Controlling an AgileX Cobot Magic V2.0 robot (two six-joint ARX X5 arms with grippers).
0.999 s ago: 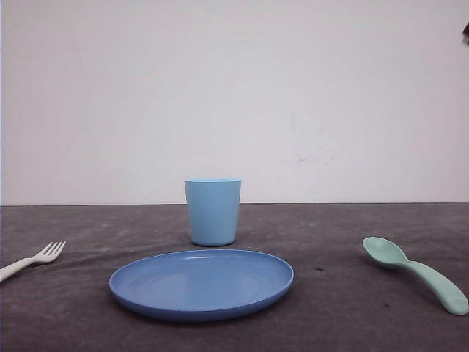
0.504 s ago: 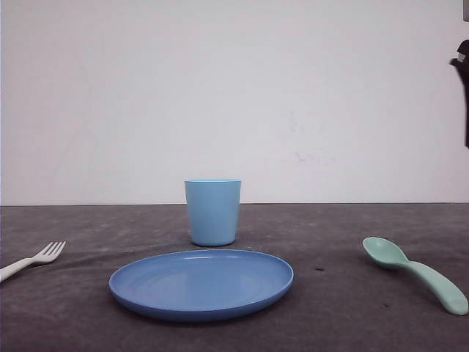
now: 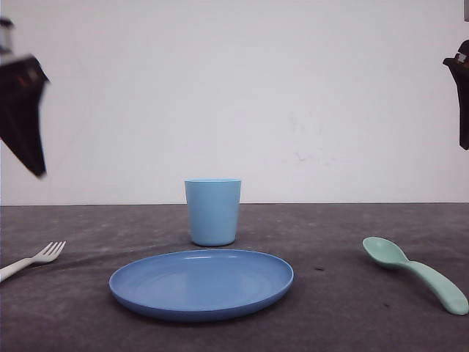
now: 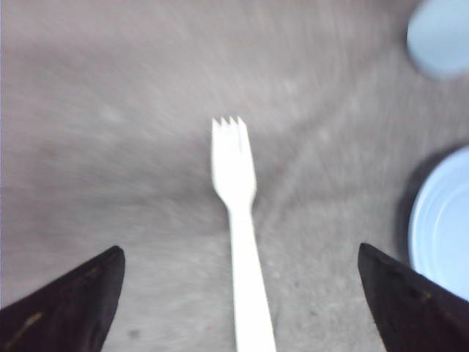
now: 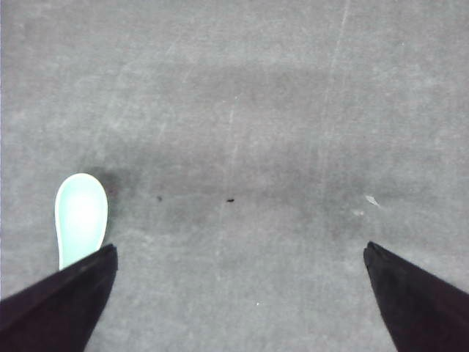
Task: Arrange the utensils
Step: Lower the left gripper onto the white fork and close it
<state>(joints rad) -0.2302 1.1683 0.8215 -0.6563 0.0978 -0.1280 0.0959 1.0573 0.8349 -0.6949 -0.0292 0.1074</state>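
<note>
A white fork (image 3: 33,259) lies at the table's left edge, tines pointing toward the middle. In the left wrist view the fork (image 4: 240,220) runs between the wide-apart fingers of my left gripper (image 4: 238,260), which is open and well above it. That left gripper (image 3: 22,121) hangs blurred at the upper left. A mint-green spoon (image 3: 418,273) lies at the right. My right gripper (image 5: 238,253) is open high over bare cloth, with the spoon's bowl (image 5: 80,216) beside one finger. A right finger (image 3: 462,95) shows at the right edge.
A round blue plate (image 3: 201,282) sits at the centre front, with a light blue cup (image 3: 212,211) upright just behind it. The plate's rim (image 4: 440,235) and the cup (image 4: 440,33) lie to one side of the fork. Dark grey cloth (image 3: 330,308) covers the table.
My left gripper has come into the front view at the upper left. The right gripper entered at the right edge and shifted slightly. Fork, spoon, plate and cup have not moved.
</note>
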